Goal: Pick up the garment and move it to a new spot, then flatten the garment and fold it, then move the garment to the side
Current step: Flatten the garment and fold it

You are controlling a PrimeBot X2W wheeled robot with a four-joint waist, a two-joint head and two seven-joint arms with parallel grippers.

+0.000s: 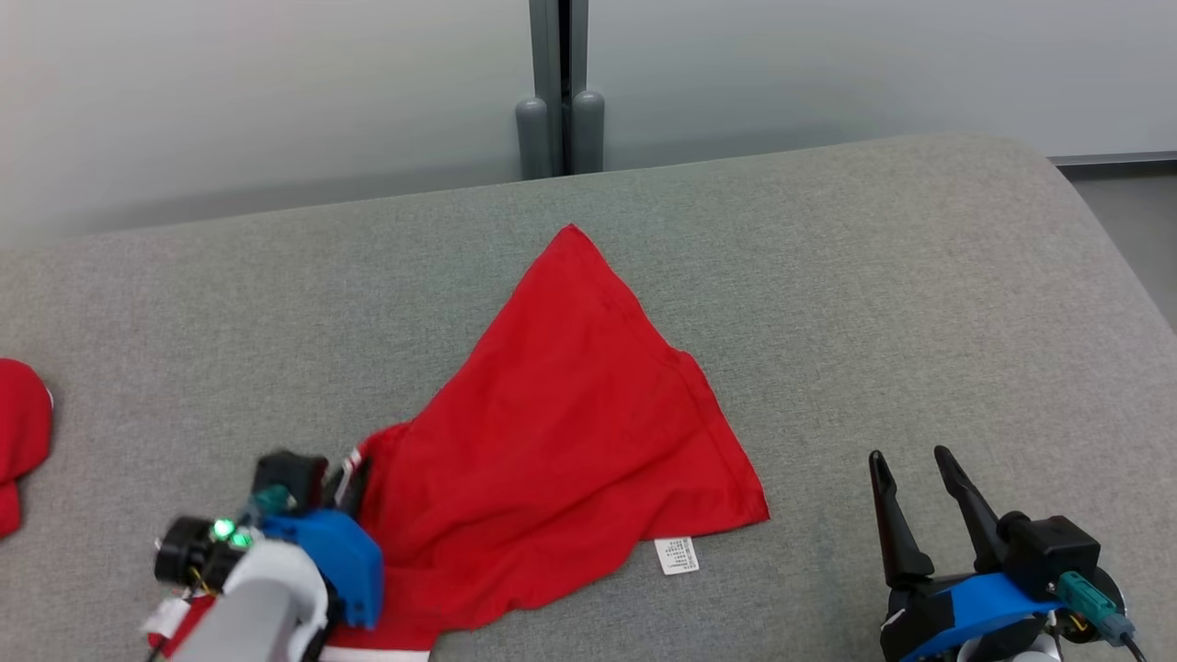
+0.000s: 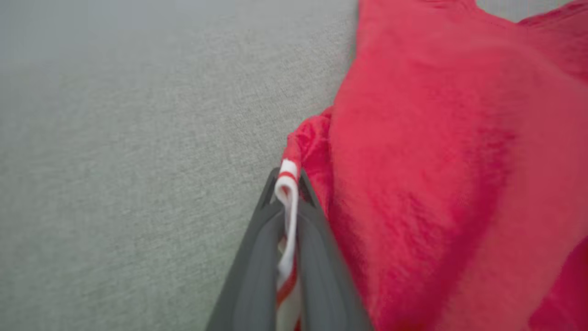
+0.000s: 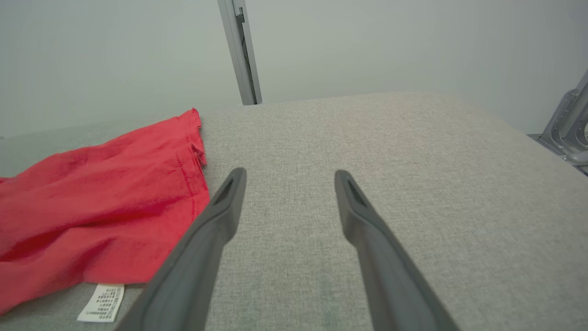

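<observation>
A: Quick one. Which step are you sitting in?

B: You're doing the flattening. Nearest first: your left gripper point(image 1: 352, 476), at 7 o'clock in the head view, is clamping tight on the striped trim point(image 2: 287, 184) at the near-left edge of the garment point(image 1: 561, 405). Your right gripper point(image 1: 910, 457), at 5 o'clock, is hanging with its jaws wide apart, holding nothing, off the cloth's right corner.

A: And the garment is lying where?

B: It's spreading across the middle of the grey cushion point(image 1: 919, 303), crumpling near you and peaking toward 12 o'clock. A white label point(image 1: 677, 555) is poking out at its 5 o'clock corner.

A: What is the next move calling for?

B: My read is that you're needing a pull outward on the held trim to spread the cloth. You're holding one edge only, so the cloth is likely going to drag and bunch. Bringing the right in on the hem near the label would be helping with the flattening.

A: What are the views giving you separately?

B: The left wrist view is proving the grip, with white-and-red trim sandwiched between both fingers. The head view is leaving that contact too small to tell. The right wrist view is showing bare cushion between its fingers. Farther out, the head view is adding a second red item point(image 1: 18, 432) at 9 o'clock and a grey post point(image 1: 559, 92) at 12.
</observation>
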